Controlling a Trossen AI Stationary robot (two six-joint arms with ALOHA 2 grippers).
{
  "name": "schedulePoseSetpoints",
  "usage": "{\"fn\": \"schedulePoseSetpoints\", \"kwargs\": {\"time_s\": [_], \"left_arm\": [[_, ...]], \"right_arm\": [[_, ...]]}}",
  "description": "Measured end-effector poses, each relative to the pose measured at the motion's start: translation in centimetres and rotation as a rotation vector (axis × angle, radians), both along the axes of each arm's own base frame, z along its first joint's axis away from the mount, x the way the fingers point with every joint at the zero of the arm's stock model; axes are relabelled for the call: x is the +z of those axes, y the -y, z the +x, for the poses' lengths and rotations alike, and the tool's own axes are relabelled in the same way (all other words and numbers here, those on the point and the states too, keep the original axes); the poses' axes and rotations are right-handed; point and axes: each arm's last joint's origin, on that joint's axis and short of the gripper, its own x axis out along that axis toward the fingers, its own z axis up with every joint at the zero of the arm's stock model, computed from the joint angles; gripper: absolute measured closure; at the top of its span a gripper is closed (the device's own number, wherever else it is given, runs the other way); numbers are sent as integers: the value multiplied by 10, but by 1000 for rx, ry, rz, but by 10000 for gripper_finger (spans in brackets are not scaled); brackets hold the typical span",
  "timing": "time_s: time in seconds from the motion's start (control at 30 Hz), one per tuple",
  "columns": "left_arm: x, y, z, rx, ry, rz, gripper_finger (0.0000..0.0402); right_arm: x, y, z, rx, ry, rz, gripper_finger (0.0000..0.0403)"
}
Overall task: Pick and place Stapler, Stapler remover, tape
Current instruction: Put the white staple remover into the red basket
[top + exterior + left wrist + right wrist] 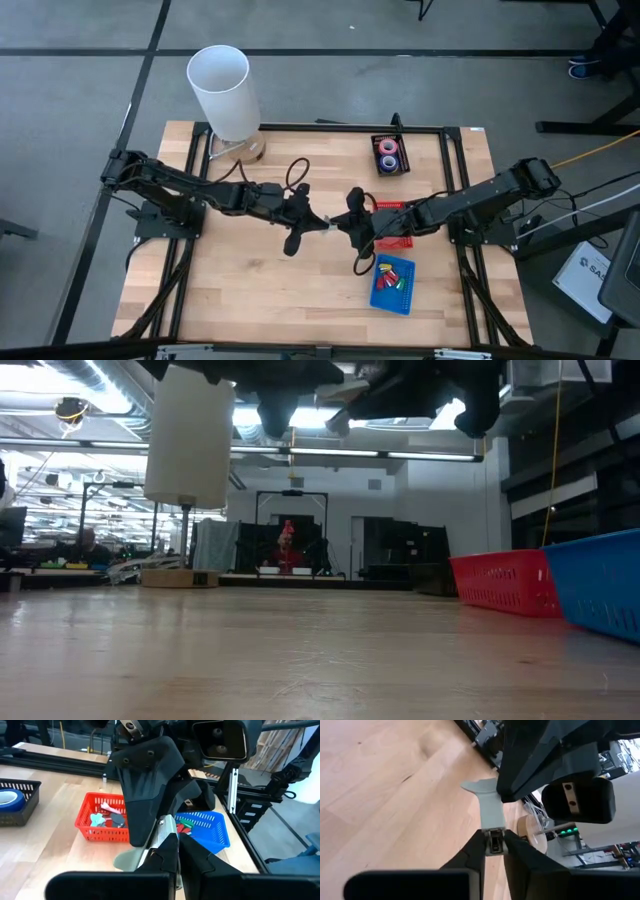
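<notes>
Both grippers on flat grey piece, prob. stapler.

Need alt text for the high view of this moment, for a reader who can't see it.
Seen from above, the left end effector and right end effector meet over the middle of the wooden table, passing a small grey object. Near the right arm sit a red basket, a blue basket and a black basket of tape rolls.
</notes>
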Motion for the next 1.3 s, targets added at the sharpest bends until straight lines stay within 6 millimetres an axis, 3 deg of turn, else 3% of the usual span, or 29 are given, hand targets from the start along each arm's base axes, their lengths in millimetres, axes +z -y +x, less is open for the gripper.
{"fn": "schedulePoseSetpoints", "kwargs": {"time_s": [0.43,0.83,1.03,1.3], "left_arm": [[0,0,0,1,1,4,382],[1,-10,1,40,7,5,285],[0,-16,1,144,4,34,244],[0,-16,1,153,4,36,236]], "right_arm": [[1,1,-5,-30,-23,64,359],[-3,3,-17,-63,-140,190,359],[7,11,-42,-138,-238,306,358],[16,25,-87,-333,-323,477,358]]}}
